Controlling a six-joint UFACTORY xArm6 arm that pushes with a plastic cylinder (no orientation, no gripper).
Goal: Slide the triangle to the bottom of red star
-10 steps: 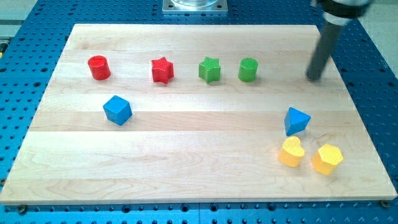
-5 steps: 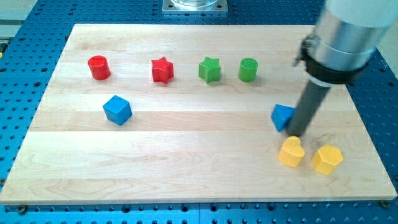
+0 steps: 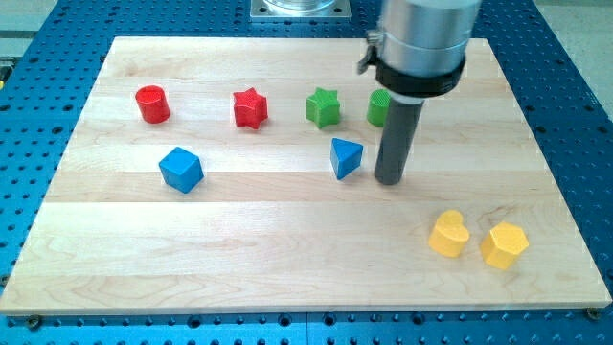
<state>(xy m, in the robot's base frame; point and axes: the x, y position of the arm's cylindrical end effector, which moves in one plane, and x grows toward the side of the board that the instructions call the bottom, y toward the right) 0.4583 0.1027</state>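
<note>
The blue triangle (image 3: 346,157) lies near the board's middle, below the green star (image 3: 323,107). The red star (image 3: 250,107) sits in the top row, up and to the left of the triangle. My tip (image 3: 387,180) is on the board just to the right of the triangle, a small gap apart from it. The rod rises from there and covers part of the green cylinder (image 3: 377,106).
A red cylinder (image 3: 151,103) stands at the top left. A blue cube (image 3: 181,170) lies at the left. A yellow heart (image 3: 447,234) and a yellow hexagon (image 3: 504,245) sit at the bottom right. The wooden board (image 3: 287,249) rests on a blue perforated table.
My tip came down from the top right to the triangle's right side and pushed it leftward across the board, from the right side to near the middle.
</note>
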